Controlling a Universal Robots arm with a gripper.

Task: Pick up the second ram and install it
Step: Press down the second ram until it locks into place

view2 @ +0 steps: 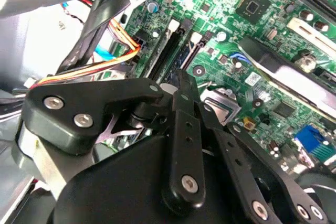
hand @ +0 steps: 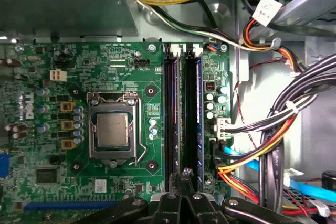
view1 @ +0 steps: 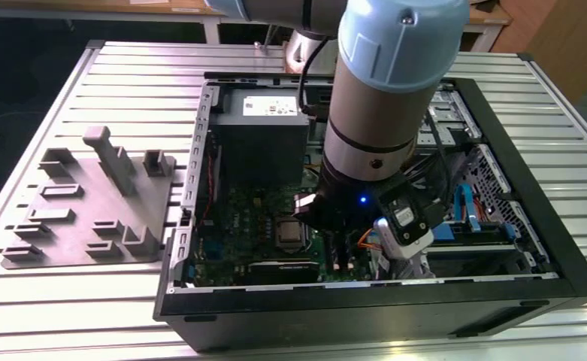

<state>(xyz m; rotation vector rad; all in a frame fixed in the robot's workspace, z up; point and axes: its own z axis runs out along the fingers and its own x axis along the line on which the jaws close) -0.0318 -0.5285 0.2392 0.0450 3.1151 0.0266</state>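
Observation:
In the first wrist view my gripper point(hand: 184, 174) is shut, fingertips together, low over the near end of the long black memory slots point(hand: 171, 114). A thin dark blue-green stick, the second ram point(hand: 181, 108), stands edge-on between the slot rails in line with the fingertips. Another blue edge point(hand: 198, 108) runs along the neighbouring slot. I cannot tell whether the fingertips touch the ram. In the second wrist view the fingers point(view2: 181, 85) point down at the same slots point(view2: 169, 51). The exterior view has the arm's wrist point(view1: 368, 150) reaching down into the open computer case.
The green motherboard point(hand: 115, 61) carries a silver processor point(hand: 111, 129) beside the slots. Bundled cables point(hand: 273, 145) crowd the other side, with a drive cage point(view1: 494, 195) beyond. The black case wall point(view1: 373, 308) rings the work. A grey fixture plate point(view1: 92, 203) lies at the exterior view's left.

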